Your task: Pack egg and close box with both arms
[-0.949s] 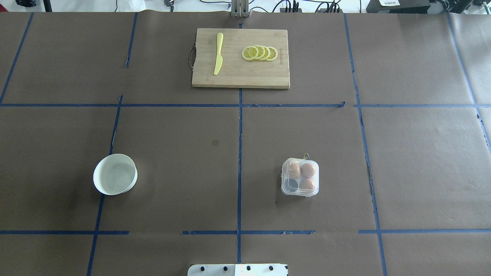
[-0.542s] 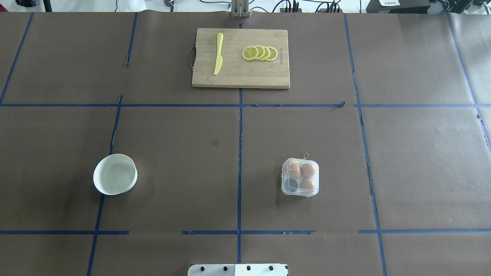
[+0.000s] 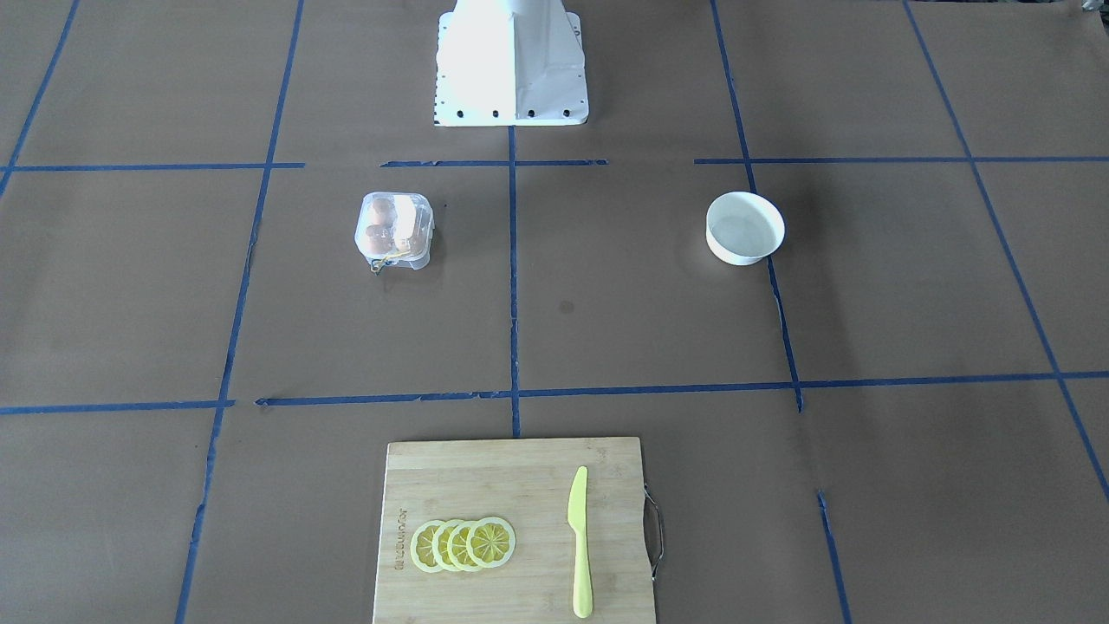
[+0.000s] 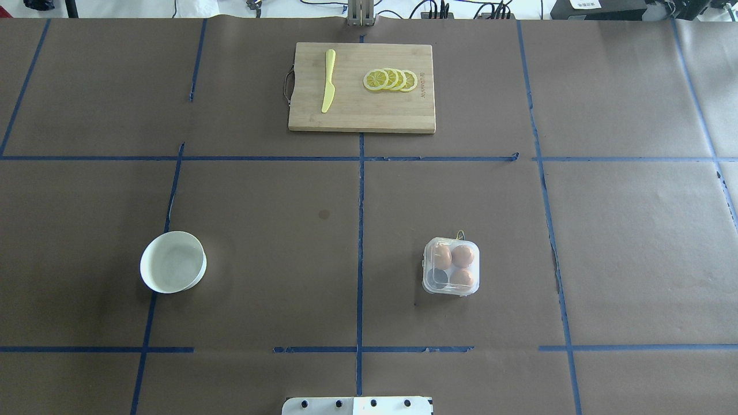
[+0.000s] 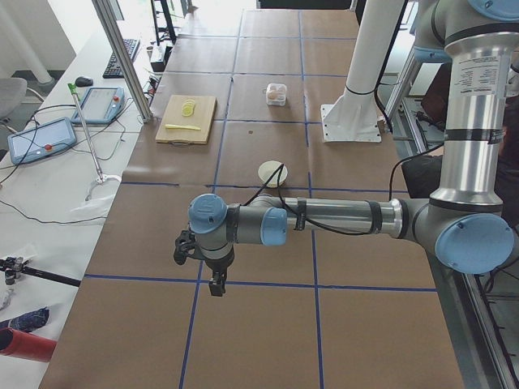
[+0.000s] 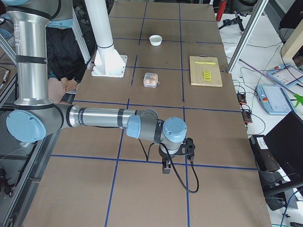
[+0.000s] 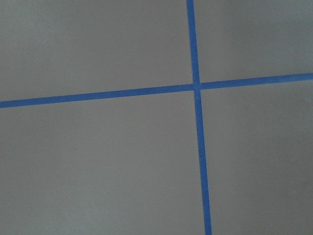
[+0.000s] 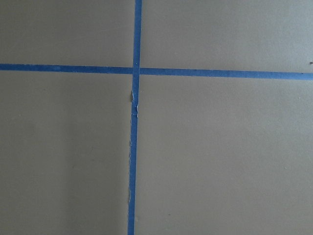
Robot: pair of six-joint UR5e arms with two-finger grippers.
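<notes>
The clear plastic box [image 4: 451,266] sits right of the table's middle, with its lid down over the cups. It also shows in the front view [image 3: 394,230]. Three alike brown eggs [image 4: 462,256] lie inside; the near-left cup looks dark and empty. A thin yellowish loop [image 4: 459,234] hangs at its far side. My left gripper [image 5: 216,285] shows only in the left side view, high over the paper, far from the box. My right gripper [image 6: 166,168] shows only in the right side view, equally far away. I cannot tell if either is open or shut.
A round white bowl [image 4: 173,262] stands on the left. A wooden cutting board [image 4: 362,109] at the far middle carries a yellow knife [image 4: 328,80] and lemon slices [image 4: 390,79]. The white pedestal [image 3: 509,61] is at the near edge. Both wrist views show only brown paper and blue tape.
</notes>
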